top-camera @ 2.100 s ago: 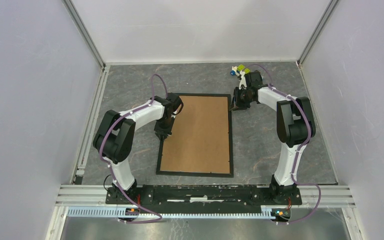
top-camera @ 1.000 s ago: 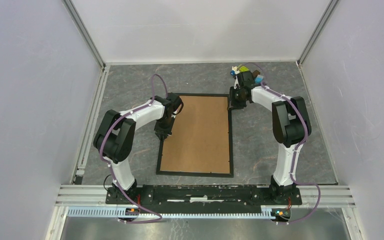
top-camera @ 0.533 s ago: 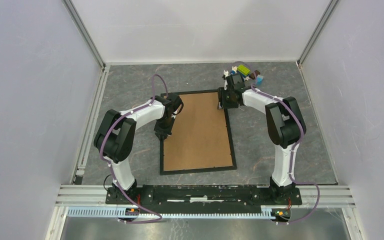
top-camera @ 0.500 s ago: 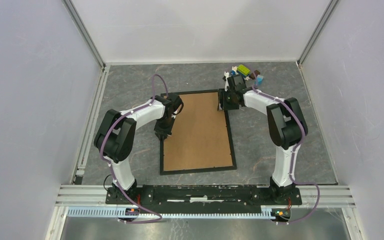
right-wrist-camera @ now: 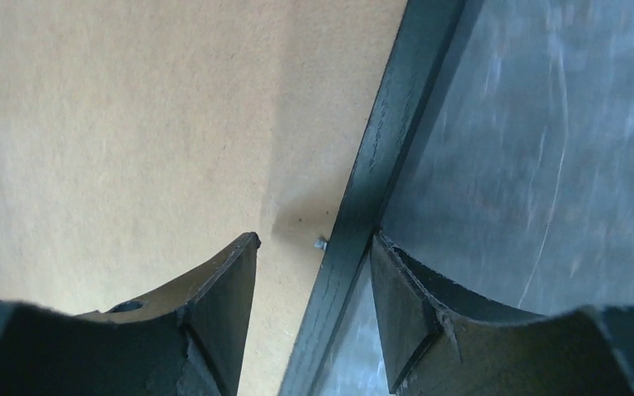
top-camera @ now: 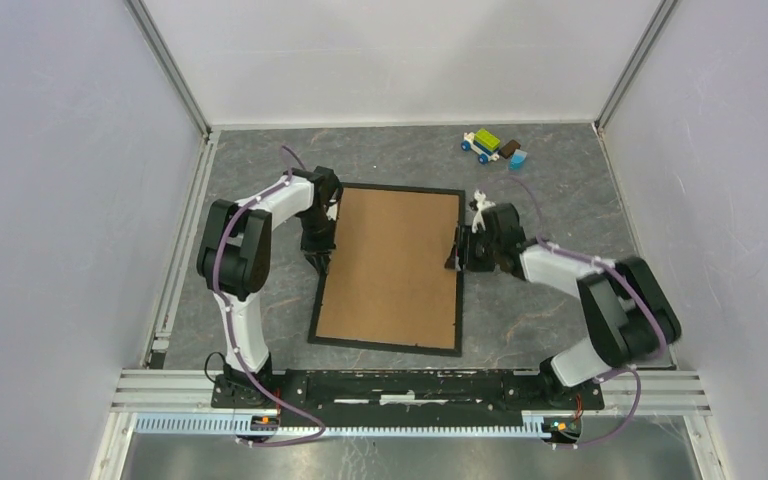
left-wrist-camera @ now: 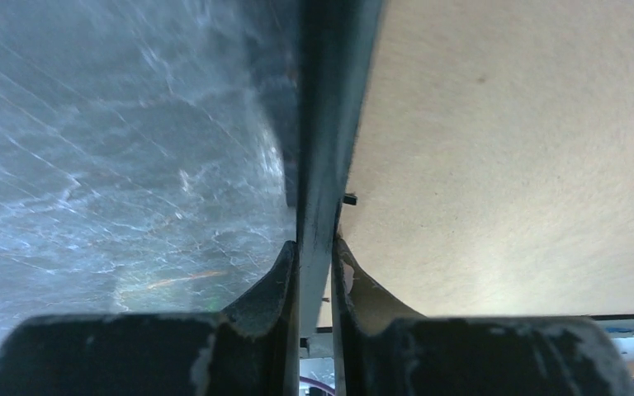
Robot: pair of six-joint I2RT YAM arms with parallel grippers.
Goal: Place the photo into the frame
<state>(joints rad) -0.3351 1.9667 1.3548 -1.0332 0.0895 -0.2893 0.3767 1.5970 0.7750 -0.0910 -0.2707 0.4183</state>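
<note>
frame point(top-camera: 385, 344): flat on table, back up, backing board point(top-camera: 390, 265) seated | left gripper point(left-wrist-camera: 315, 247): clamped on left rail | right gripper point(right-wrist-camera: 314, 239): spread astride right rail | photo: unseen, likely under board | remaining: confirm, release

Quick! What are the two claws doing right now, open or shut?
Left claw: shut on the frame, pinching its left rail.
Right claw: open, a finger on each side of the frame's right rail.

Your grey marbled table point(top-camera: 560, 180) carries the frame point(top-camera: 385, 346) lying flat, plus small coloured toy blocks point(top-camera: 493, 146) far right
</note>
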